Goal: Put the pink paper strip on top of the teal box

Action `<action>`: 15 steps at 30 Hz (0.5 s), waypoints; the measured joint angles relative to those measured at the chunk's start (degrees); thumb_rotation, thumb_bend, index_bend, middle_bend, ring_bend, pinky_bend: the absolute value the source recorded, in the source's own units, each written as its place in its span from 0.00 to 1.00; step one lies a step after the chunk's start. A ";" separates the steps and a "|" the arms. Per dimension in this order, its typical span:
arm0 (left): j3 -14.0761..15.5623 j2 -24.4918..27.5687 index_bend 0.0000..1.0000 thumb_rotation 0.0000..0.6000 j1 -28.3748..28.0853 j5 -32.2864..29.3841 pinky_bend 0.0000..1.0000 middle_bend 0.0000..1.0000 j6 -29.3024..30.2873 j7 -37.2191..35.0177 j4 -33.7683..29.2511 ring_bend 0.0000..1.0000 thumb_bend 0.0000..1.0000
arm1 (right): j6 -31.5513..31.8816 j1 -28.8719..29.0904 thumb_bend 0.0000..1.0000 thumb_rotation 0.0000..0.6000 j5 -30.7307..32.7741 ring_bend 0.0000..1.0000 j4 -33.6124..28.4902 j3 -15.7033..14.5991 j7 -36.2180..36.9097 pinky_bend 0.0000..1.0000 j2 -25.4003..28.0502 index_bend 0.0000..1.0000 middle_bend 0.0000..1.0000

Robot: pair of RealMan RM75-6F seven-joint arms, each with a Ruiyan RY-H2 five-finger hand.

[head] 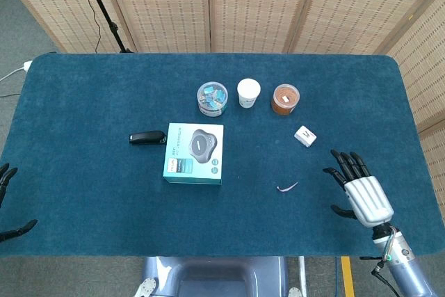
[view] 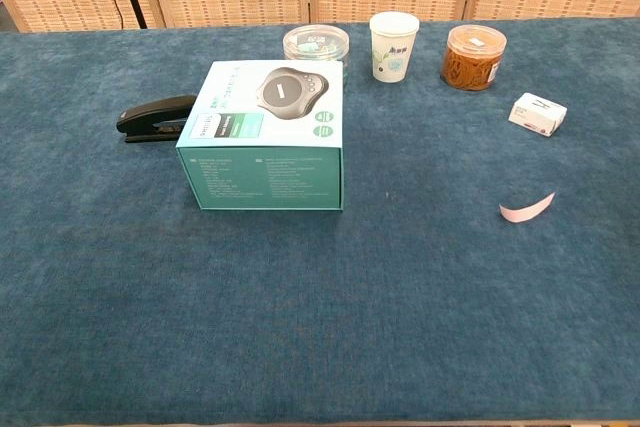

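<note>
So right now this is looking like the reach phase, nothing's been picked up yet. Nearest to the robot, the right hand point(head: 363, 195) is hovering over the near right part of the table point(head: 83, 206), fingers spread apart and holding nothing. The left hand point(head: 8, 203) is only poking in at the left edge, a few dark fingers apart from each other and nothing in them as far as I can see; most of it is getting cut off by the frame.

The pink paper strip point(view: 527, 208) is lying on the cloth a bit left of the right hand, slightly curled, not touching anything. My guess for the next move: the right hand is going to have to come over it and pinch it off the felt, which looks fiddly since it's thin and floppy.

Further in and to the left, the teal box point(view: 266, 134) is sitting flat with some round grey gadget pictured on the lid. There's small print on the front and top but it's too tiny for me to read. A black stapler point(view: 155, 117) is touching its left side.

At the back there's a tub of clips point(view: 315, 44), a paper cup point(view: 393, 46) with a blurry blue logo, a jar of rubber bands point(view: 473, 57), and a small white box point(view: 537, 113); I can't read any of those labels either
</note>
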 measured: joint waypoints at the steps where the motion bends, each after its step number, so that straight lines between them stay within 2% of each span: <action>1: 0.00 0.05 0.00 1.00 0.03 0.01 0.00 0.00 0.06 -0.19 0.01 0.00 0.00 | -1.29 0.78 0.03 1.00 0.05 0.00 0.49 -0.04 0.02 0.00 -0.51 0.26 0.00; 8: -0.16 0.43 0.00 1.00 -0.09 -0.53 0.00 0.00 -0.58 -1.08 0.04 0.00 0.00 | -6.62 5.26 0.09 1.00 0.97 0.00 3.14 -0.14 -1.83 0.00 -4.78 0.30 0.00; 15: -0.14 0.77 0.00 1.00 -0.09 -0.63 0.00 0.00 -0.77 -1.72 -0.06 0.00 0.00 | -10.28 8.47 0.20 1.00 2.93 0.00 5.84 0.24 -5.35 0.00 -8.92 0.31 0.00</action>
